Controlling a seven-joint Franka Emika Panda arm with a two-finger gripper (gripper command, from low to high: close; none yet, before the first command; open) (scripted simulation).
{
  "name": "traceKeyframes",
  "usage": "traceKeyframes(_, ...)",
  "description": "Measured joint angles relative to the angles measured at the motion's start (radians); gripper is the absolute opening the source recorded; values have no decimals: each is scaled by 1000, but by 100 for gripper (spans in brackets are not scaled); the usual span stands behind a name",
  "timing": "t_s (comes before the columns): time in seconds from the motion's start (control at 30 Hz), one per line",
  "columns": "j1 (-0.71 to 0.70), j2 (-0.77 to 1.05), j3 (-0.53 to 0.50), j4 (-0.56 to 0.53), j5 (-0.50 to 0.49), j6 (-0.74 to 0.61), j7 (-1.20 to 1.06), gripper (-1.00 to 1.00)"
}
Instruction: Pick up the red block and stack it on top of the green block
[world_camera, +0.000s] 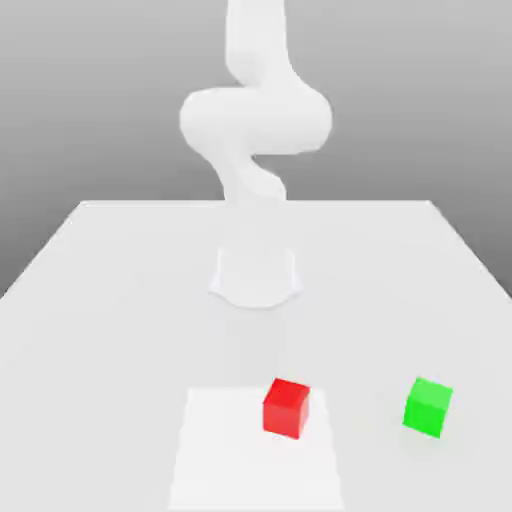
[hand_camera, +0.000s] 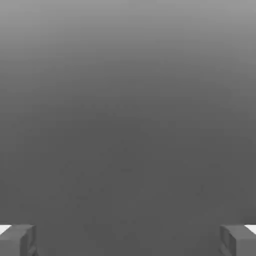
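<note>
Resting apart, one red block (world_camera: 286, 407), one green block (world_camera: 428, 406) (both tabled)

You have a white table (world_camera: 120, 290) as the sole support surface, matte and uniformly pale, seen against a grey backdrop. Its far edge runs straight across behind the arm base (world_camera: 256, 275), which sits directly on the tabletop near the middle. Toward the near edge a slightly brighter white square patch (world_camera: 230, 460) lies flat on the surface. The red block (world_camera: 286, 407) rests on that patch, at its far corner toward the exterior view's right. The green block (world_camera: 428, 406) sits on bare tabletop, well apart from the red one, further to the exterior view's right. Both cubes stand flat, each turned slightly off square.
</note>
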Motion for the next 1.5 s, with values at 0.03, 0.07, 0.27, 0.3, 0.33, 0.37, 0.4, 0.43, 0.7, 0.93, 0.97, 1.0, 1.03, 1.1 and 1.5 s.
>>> traceKeyframes(0.03, 26, 34, -24, -22, 9, 21, -53, 0)
traceKeyframes(0.07, 49, 66, -45, -43, 18, 41, -104, 0)
traceKeyframes(0.27, 175, 259, -145, -164, 67, 155, -397, 0)
traceKeyframes(0.3, 194, 291, -157, -184, 74, 174, -444, 0)
traceKeyframes(0.33, 212, 323, -169, -204, 80, 193, -491, 0)
traceKeyframes(0.37, 233, 355, -182, -224, 82, 212, -535, 0)
traceKeyframes(0.4, 245, 386, -187, -244, 89, 231, -581, 0)
traceKeyframes(0.43, 260, 418, -194, -264, 92, 250, -627, 0)
traceKeyframes(0.7, 319, 645, -210, -427, 32, 406, -922, 0)
traceKeyframes(0.93, 315, 770, -195, -452, 14, 510, -1010, 0)
traceKeyframes(0.97, 313, 787, -189, -449, 30, 524, -1022, 0)
traceKeyframes(1.0, 309, 804, -183, -446, 47, 538, -1035, 0)
traceKeyframes(1.03, 305, 822, -174, -443, 64, 553, -1048, 0)
traceKeyframes(1.1, 290, 859, -151, -438, 101, 583, -1075, 0)
traceKeyframes(1.5, 222, 959, -60, -430, 189, 663, -1136, -100)
